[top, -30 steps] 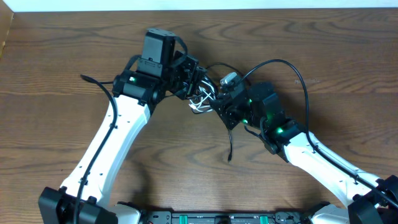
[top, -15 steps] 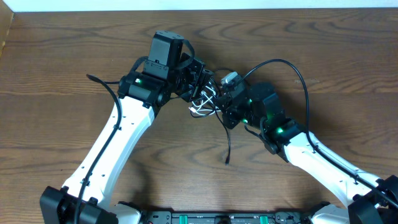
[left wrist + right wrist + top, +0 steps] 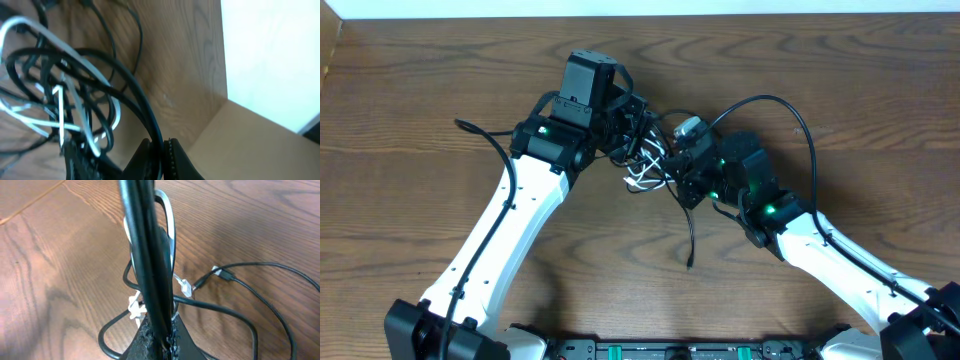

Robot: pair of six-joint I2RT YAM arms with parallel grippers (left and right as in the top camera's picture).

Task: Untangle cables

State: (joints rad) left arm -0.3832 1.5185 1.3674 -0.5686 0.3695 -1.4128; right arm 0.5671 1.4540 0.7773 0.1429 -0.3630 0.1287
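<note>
- Overhead view: the black cable and the white cable are knotted together near the middle of the tabletop, a little toward 12 o'clock.
- White loops bulge out of the knot toward 6 o'clock. A single black tail leaves it the same way and ends on bare wood.
- The left hand meets the knot from 10 o'clock and the right hand from 3 o'clock, with the tangle between them.
- Left wrist view: that hand's fingers are pinched fully together on a strand of the black cable. The strand arcs away into a snarl of black and white loops.
- Right wrist view: this hand is also clamped tight on the black cable. Two black strands rise straight from its fingertips, with a white loop just behind them.
- Beyond them a white plug end and a black plug end lie close together on the wood.
</note>
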